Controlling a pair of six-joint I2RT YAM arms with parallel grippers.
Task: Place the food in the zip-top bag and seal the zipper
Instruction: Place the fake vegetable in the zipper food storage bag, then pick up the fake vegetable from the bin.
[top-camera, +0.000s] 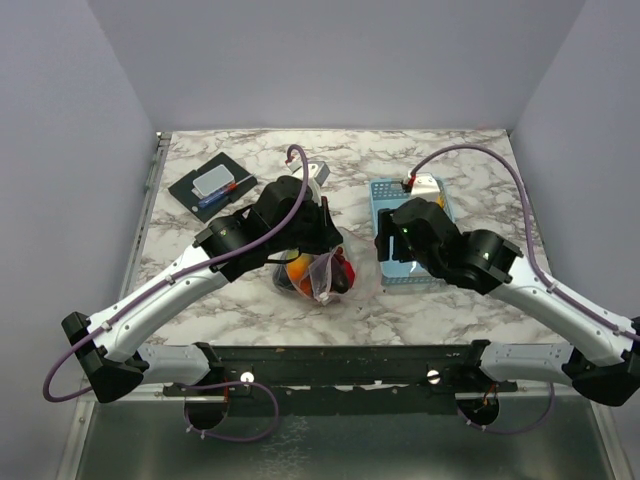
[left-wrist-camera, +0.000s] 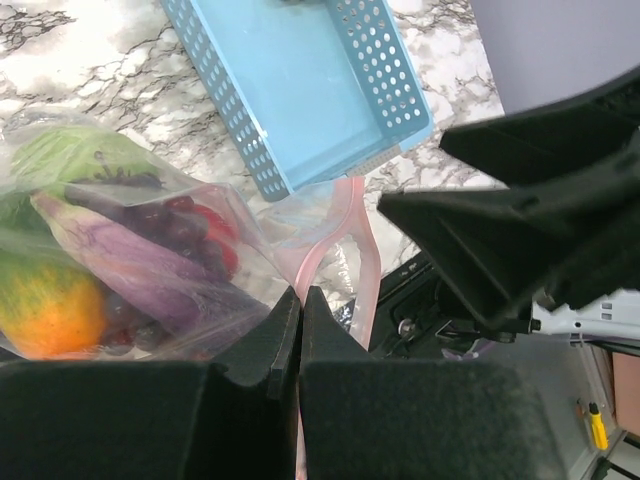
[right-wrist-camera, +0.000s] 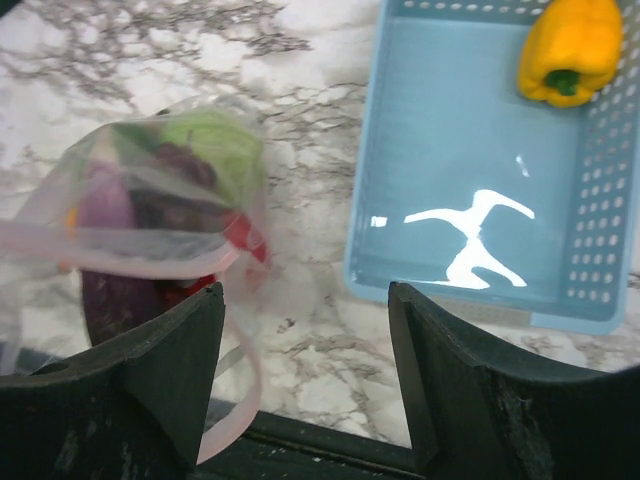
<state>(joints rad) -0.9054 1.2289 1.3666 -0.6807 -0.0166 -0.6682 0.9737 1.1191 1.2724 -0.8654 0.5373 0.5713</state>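
Note:
The clear zip-top bag (top-camera: 312, 274) lies on the marble table between the arms. It holds the green cabbage (left-wrist-camera: 62, 156), a purple eggplant (left-wrist-camera: 130, 252), dark grapes (left-wrist-camera: 172, 222), the red tomato (left-wrist-camera: 216, 238) and the orange pumpkin (left-wrist-camera: 48, 312). My left gripper (left-wrist-camera: 300, 292) is shut on the pinkish zipper (left-wrist-camera: 352, 222) at the bag's mouth, which hangs open in a loop. My right gripper (right-wrist-camera: 305, 292) is open and empty, just right of the bag (right-wrist-camera: 150, 200) and near the zipper (right-wrist-camera: 120, 266). The yellow piece (right-wrist-camera: 570, 48) lies in the basket's far corner.
The light-blue slotted basket (top-camera: 432, 272) stands right of the bag, partly under my right arm; it also shows in the right wrist view (right-wrist-camera: 470, 150) and the left wrist view (left-wrist-camera: 310, 90). A dark pad with a small box (top-camera: 212, 185) lies at the back left.

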